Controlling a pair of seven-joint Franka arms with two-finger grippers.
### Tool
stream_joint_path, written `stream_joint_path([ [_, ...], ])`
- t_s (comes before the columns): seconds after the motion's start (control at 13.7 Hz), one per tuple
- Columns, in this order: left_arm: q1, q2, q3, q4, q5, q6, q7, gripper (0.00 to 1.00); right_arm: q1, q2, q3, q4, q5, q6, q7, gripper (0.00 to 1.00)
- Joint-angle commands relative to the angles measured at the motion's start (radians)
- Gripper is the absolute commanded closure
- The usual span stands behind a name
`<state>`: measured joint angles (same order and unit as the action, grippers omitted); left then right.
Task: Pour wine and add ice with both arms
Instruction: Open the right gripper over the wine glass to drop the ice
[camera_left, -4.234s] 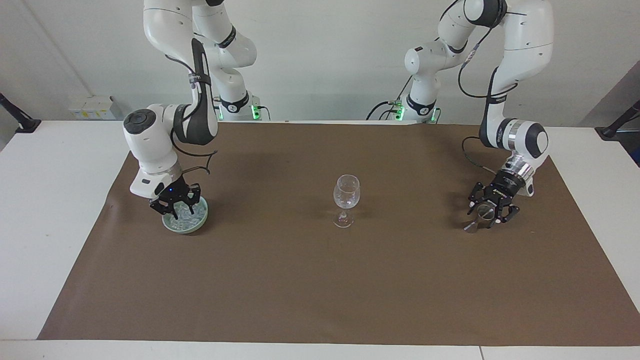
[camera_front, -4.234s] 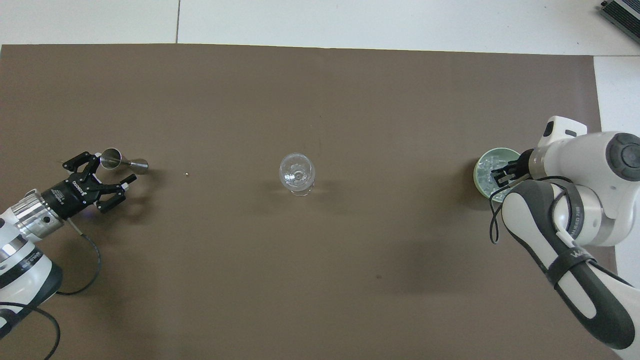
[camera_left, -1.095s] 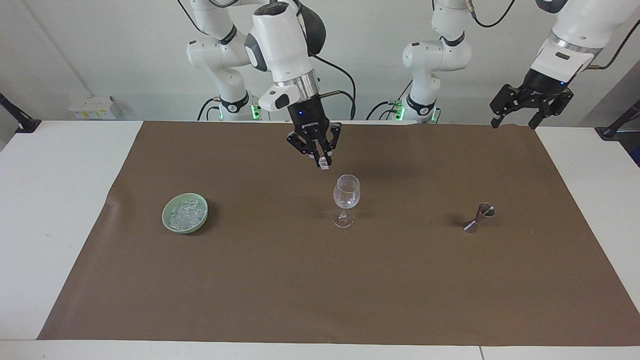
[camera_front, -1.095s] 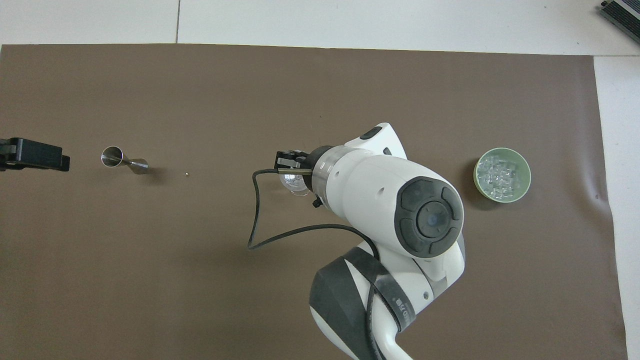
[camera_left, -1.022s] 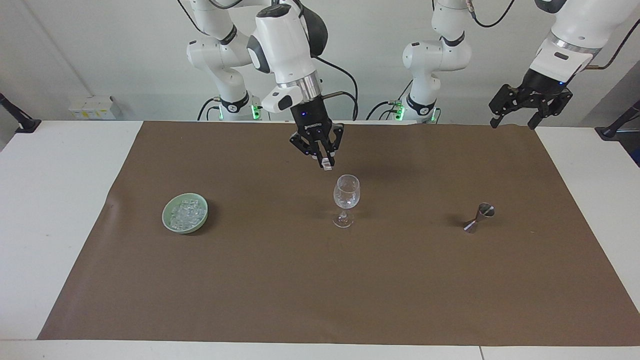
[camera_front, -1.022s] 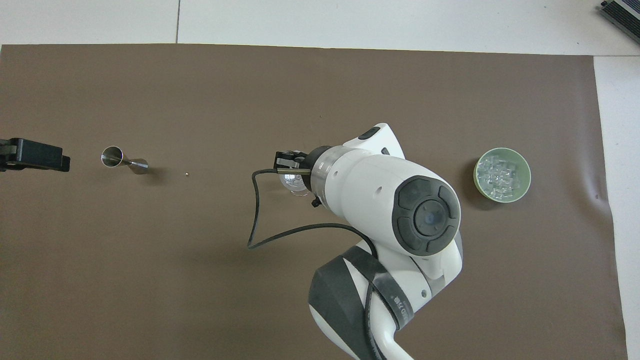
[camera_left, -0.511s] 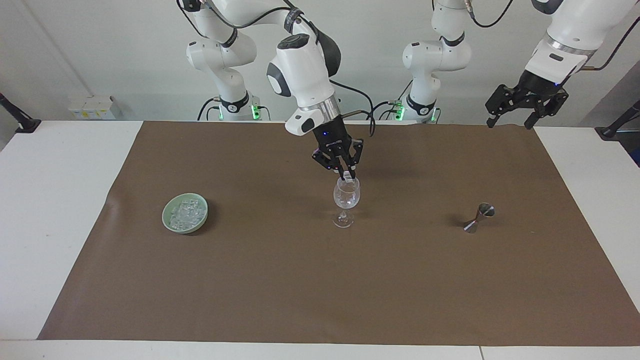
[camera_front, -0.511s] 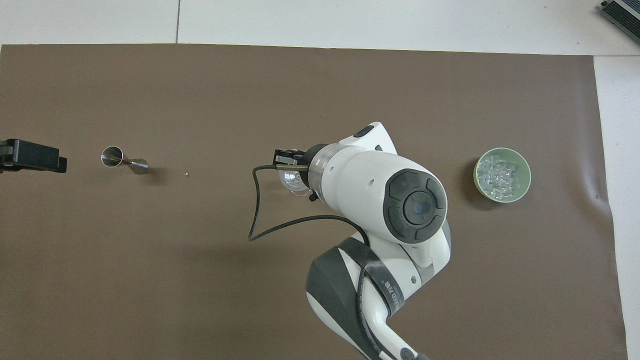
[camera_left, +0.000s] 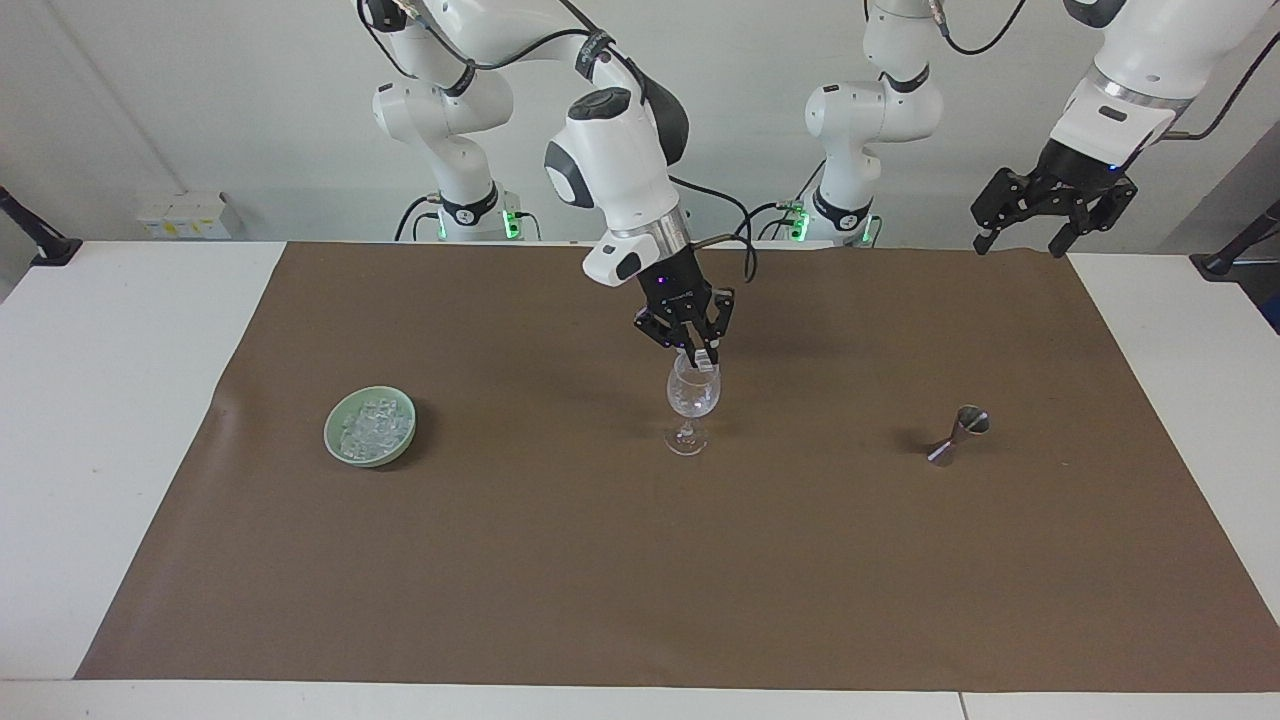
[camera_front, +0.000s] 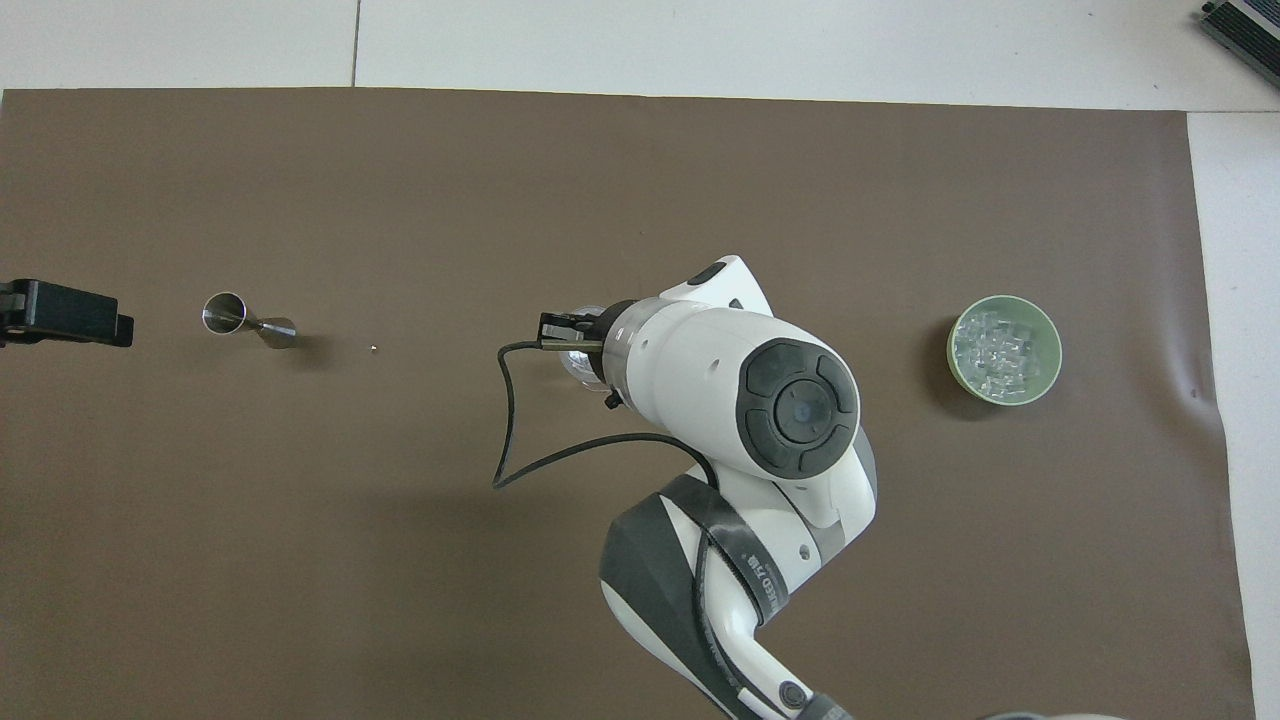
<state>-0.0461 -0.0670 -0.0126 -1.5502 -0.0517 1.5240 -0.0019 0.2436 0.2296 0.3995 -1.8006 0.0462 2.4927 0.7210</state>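
In the facing view we see the right hand (camera_left: 702, 357) at the wine glass (camera_left: 693, 401) rim, seemingly pinching an ice cube; the left hand (camera_left: 1051, 204) waits at two o'clock, fingers spread. Overhead, the ice (camera_front: 1003, 347) fills the green bowl (camera_front: 1052, 350) at three o'clock, the jigger (camera_front: 247, 319) at nine o'clock on the worktop (camera_front: 300, 560).

Right gripper (camera_left: 703, 356) at the glass rim, fingers pinched (pointing down); left gripper (camera_left: 1050, 207) raised, fingers spread.
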Motion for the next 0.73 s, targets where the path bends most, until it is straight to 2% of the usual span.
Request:
stream_joint_path([
  [0.0, 0.003, -0.025, -0.001, -0.025, 0.018, -0.007, 0.002, 0.0, -0.003, -0.006, 0.001, -0.011, -0.025, 0.014, 0.02, 0.79],
  [0.22, 0.003, -0.025, -0.001, -0.025, 0.018, -0.007, 0.002, 0.0, -0.003, -0.004, 0.001, -0.005, -0.023, 0.014, 0.021, 0.64],
  [0.44, 0.003, -0.025, -0.001, -0.025, 0.018, -0.007, 0.002, 0.0, -0.003, -0.003, 0.001, -0.002, -0.023, 0.015, 0.043, 0.59],
  [0.51, 0.003, -0.025, -0.001, -0.025, 0.018, -0.007, 0.002, 0.0, -0.001, -0.004, 0.001, 0.001, -0.023, 0.014, 0.047, 0.55],
  [0.66, 0.003, -0.025, -0.001, -0.025, 0.018, -0.007, 0.002, 0.0, 0.0, -0.009, 0.001, 0.015, -0.023, 0.012, 0.064, 0.39],
])
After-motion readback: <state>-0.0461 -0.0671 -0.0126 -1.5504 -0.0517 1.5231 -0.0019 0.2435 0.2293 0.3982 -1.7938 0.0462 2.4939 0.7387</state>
